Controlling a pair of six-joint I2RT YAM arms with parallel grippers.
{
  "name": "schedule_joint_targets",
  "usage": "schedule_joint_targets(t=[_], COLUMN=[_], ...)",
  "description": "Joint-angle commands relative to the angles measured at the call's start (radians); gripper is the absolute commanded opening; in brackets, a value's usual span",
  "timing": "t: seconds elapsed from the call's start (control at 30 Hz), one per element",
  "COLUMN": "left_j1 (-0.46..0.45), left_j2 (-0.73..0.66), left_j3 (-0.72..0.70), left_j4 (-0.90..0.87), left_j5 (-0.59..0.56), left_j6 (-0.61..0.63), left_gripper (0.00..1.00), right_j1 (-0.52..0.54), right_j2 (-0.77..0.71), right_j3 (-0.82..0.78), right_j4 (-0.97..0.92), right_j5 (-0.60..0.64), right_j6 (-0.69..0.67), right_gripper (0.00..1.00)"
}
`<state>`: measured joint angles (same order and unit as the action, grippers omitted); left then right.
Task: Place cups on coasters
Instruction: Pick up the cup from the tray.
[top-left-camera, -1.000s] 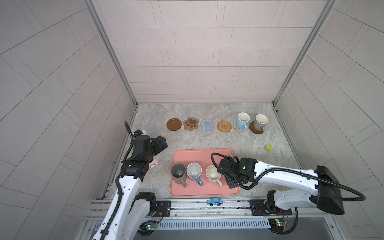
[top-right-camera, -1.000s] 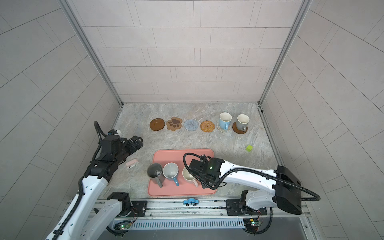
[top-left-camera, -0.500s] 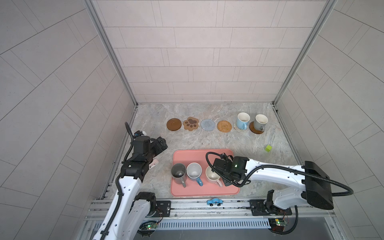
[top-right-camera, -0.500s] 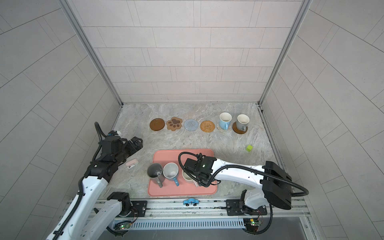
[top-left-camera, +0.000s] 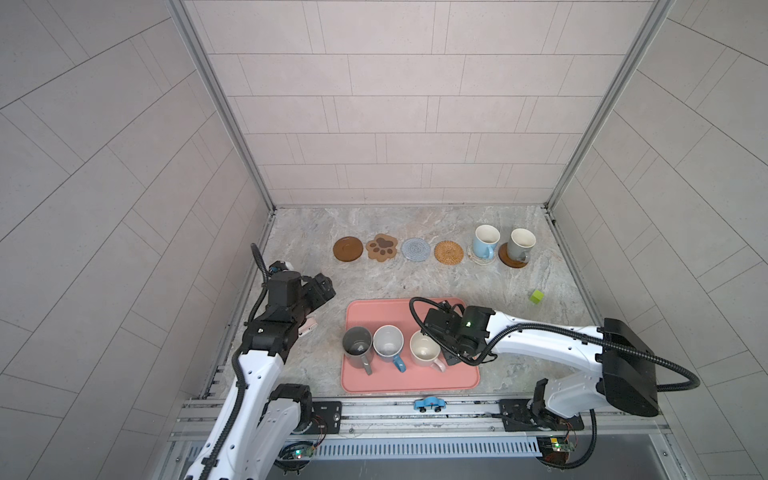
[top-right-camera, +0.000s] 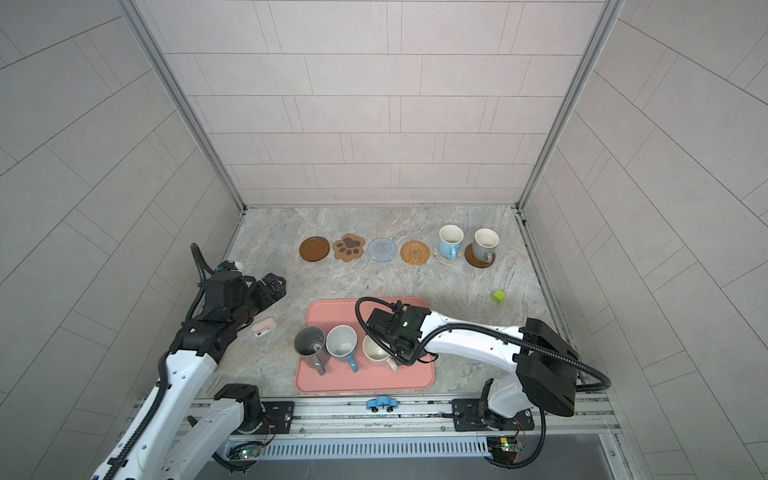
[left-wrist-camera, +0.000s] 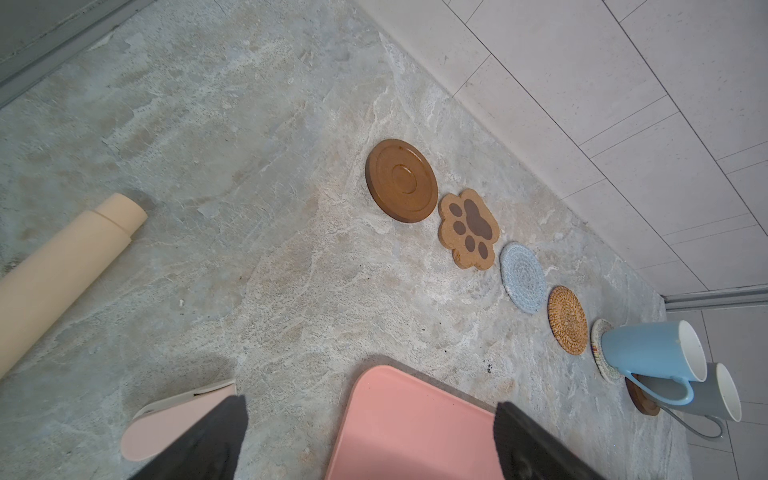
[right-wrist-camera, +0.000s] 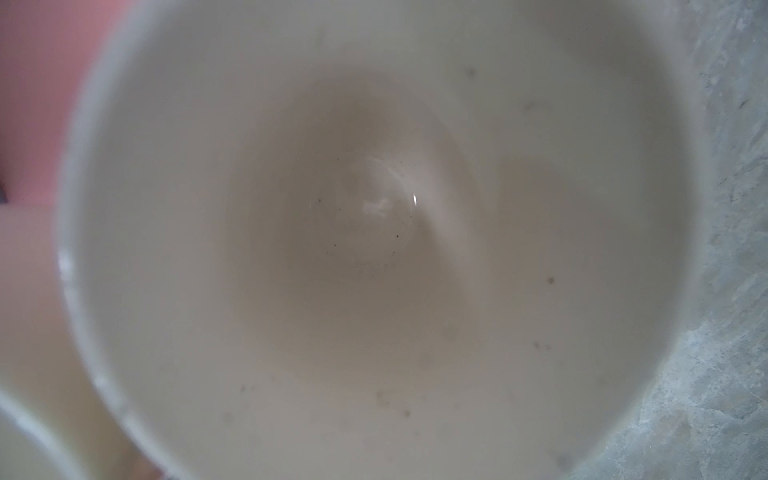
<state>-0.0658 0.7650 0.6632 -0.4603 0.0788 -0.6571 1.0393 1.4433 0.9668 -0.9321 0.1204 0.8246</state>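
Three cups stand on the pink tray (top-left-camera: 411, 384): dark grey (top-left-camera: 356, 341), blue (top-left-camera: 387, 340) and pale pink (top-left-camera: 424, 348). My right gripper (top-left-camera: 445, 358) is shut at the pink cup's handle side; its wrist view is filled by the cup's cream inside (right-wrist-camera: 374, 232). Along the back lie a brown disc coaster (top-left-camera: 348, 249), a paw-print one (top-left-camera: 381, 247), a knit one (top-left-camera: 415, 249) and a rattan one (top-left-camera: 449, 252), all bare. A light blue cup (top-left-camera: 484, 241) and a grey cup (top-left-camera: 520, 244) stand on two more coasters. My left gripper (left-wrist-camera: 370, 415) hangs open left of the tray.
A green cube (top-left-camera: 536, 296) lies at the right. A small pink object (top-left-camera: 307, 327) sits beside the left arm and a cream cylinder (left-wrist-camera: 62, 270) lies near the left wall. A blue toy car (top-left-camera: 429, 403) rests on the front rail.
My right gripper slid left up against the pale pink cup and closed. The left arm and all other cups have stayed put.
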Motion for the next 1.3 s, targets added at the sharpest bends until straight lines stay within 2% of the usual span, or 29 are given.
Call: schedule_joint_targets(t=[0.0, 0.63, 1.27], left_j1=[-0.003, -0.002, -0.002], left_j2=[0.002, -0.015, -0.03], left_j3=[-0.007, -0.01, -0.022], left_j4=[0.013, -0.001, -0.005], left_j5=[-0.019, -0.019, -0.018], left_j6=[-0.008, -0.008, -0.008], left_gripper=[1.0, 1.0, 1.0], right_j1=[-0.024, -0.114, -0.166], right_j2=[-0.035, -0.001, 0.104], right_j3=[0.013, 0.126, 0.278], right_j4=[-0.011, -0.017, -0.034], right_j5=[0.04, 0.048, 0.053], right_j6=[-0.016, -0.101, -0.162], right_gripper=[0.05, 0.03, 0.02])
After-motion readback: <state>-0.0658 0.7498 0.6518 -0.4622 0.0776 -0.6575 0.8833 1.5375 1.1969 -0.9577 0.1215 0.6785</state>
